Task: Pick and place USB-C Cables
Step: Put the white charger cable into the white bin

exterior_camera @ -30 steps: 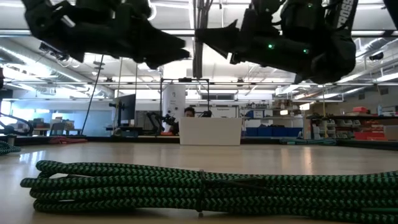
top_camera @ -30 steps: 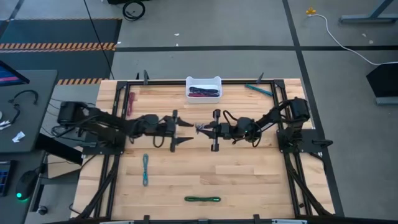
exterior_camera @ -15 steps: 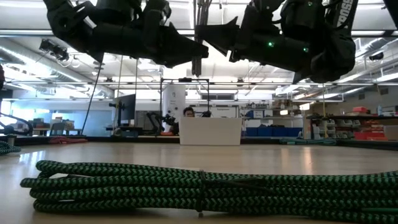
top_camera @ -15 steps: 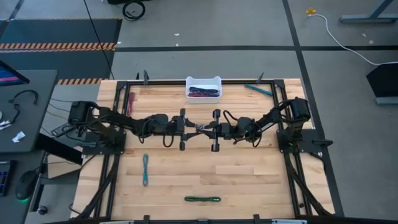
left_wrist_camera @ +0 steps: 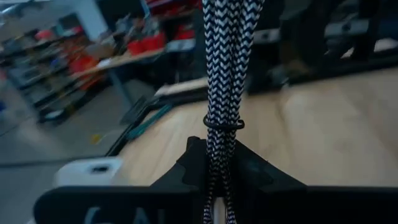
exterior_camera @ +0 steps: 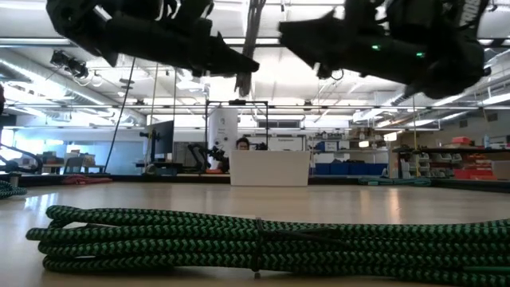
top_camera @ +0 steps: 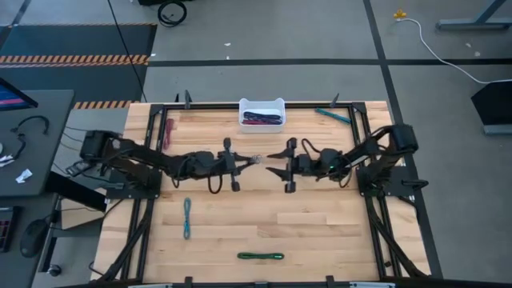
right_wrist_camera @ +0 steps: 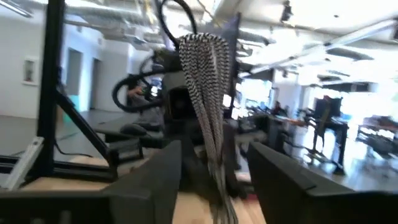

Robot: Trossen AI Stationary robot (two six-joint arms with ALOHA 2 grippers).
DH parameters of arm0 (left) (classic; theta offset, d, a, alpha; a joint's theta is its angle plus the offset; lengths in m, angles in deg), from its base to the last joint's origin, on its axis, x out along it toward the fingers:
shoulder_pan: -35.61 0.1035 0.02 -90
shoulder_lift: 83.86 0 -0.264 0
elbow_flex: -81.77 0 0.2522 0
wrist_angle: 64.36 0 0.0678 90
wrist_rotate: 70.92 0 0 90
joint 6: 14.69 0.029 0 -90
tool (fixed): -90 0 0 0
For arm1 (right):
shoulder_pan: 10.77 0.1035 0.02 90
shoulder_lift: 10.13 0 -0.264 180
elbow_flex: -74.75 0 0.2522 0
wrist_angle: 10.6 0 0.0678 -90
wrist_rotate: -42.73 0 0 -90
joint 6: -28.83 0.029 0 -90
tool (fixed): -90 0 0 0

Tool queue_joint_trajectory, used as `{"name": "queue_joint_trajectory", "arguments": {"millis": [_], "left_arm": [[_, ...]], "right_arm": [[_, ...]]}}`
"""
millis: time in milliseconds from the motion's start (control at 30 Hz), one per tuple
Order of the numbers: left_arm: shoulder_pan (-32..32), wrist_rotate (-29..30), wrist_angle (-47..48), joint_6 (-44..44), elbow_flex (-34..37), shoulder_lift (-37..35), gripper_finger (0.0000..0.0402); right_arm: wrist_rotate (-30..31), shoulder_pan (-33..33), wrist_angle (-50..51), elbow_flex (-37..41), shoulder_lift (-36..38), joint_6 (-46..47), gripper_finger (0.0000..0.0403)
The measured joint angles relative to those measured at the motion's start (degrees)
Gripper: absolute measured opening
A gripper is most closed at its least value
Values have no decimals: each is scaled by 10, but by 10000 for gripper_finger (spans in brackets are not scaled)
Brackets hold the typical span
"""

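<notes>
Left wrist view: the left gripper [left_wrist_camera: 217, 177] is clamped on a black-and-white cable [left_wrist_camera: 225, 68] above the tabletop [top_camera: 320, 224]. Just beside it, the right gripper [top_camera: 276, 158] stands apart, empty.

Left tool [top_camera: 246, 162] clamped, right tool [top_camera: 274, 162] spread, facing mid-table.
</notes>
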Motion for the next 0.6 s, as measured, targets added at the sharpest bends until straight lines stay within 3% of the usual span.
{"name": "queue_joint_trajectory", "arguments": {"millis": [100, 233, 400, 500, 600], "left_arm": [[30, 8, 133, -1, -37, -37, 43], [91, -17, 417, 11, -177, -33, 43], [183, -85, 672, 63, -373, 66, 43], [232, -135, 765, 100, -474, 143, 43], [268, -181, 798, 134, -553, 221, 43]], "right_arm": [[21, 0, 7, 50, 34, 26, 208], [30, 0, 10, 96, 48, 66, 211], [30, 6, 11, 125, 42, 104, 209], [40, 22, 14, 133, 44, 105, 209], [79, 43, 21, 146, 56, 104, 210]]}}
